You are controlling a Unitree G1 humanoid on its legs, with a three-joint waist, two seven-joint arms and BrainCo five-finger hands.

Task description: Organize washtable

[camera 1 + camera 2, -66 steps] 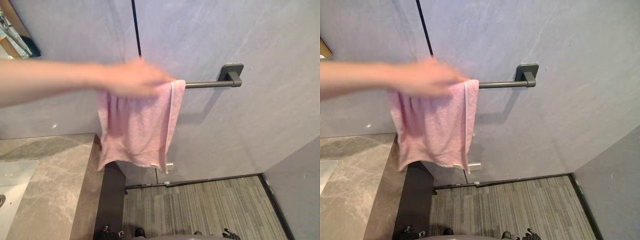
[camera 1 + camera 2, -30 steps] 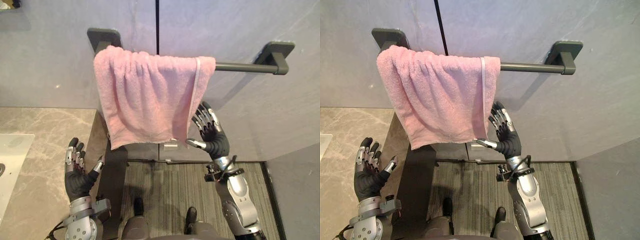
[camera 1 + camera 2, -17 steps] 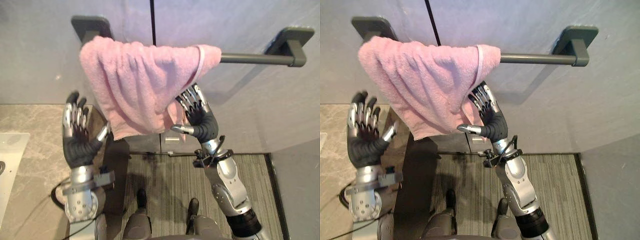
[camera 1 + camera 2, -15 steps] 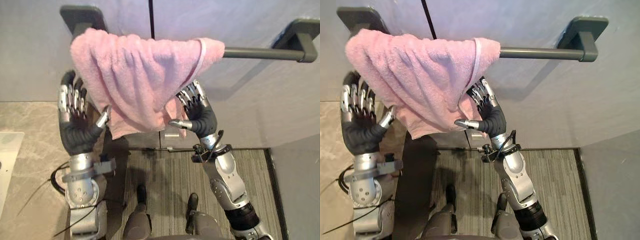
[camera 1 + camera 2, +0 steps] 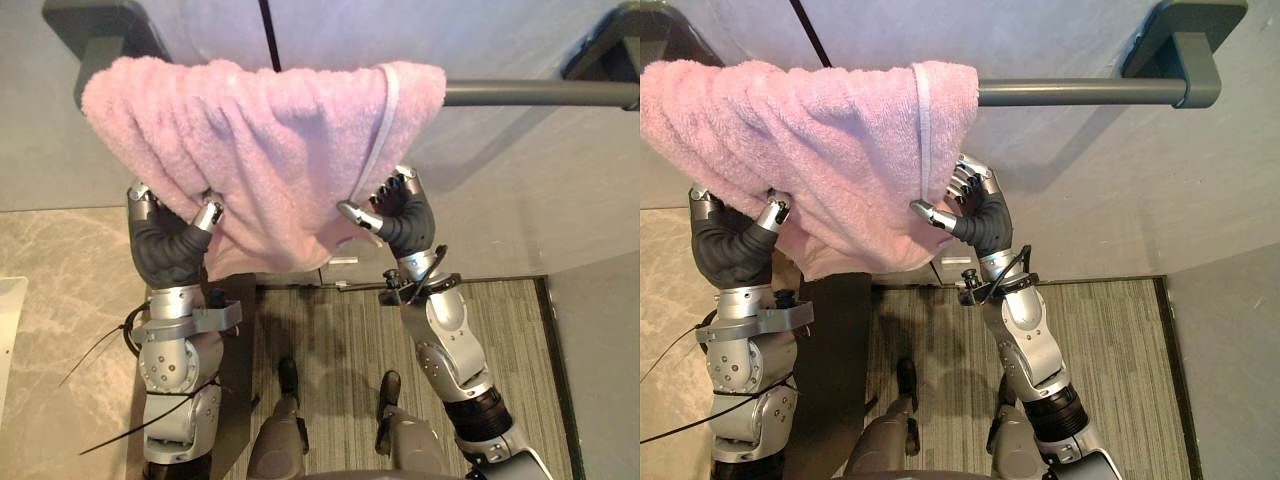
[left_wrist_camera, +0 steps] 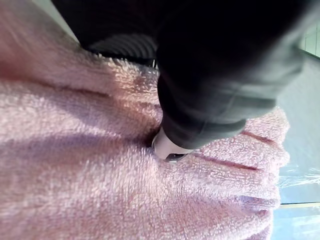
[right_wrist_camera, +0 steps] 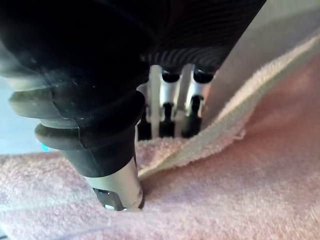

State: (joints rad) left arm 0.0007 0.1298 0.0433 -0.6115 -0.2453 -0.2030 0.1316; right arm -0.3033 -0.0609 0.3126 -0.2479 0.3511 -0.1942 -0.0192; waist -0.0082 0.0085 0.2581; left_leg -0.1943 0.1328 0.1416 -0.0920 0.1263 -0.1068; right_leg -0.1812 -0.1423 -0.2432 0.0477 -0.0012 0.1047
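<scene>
While straightening is seemingly being attempted, one dark rail is being made to carry one pink towel, bunched towards its left end. Its side edges are being pinched by two hands: the left hand with thumb against hidden fingers, the right hand with thumb and curled fingers. Next, a gentle spreading pull is probably being called for.

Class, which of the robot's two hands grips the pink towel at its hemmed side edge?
The right hand: it pinches the pink towel beside the hem band. The left hand grips plain pile at the other side.
</scene>
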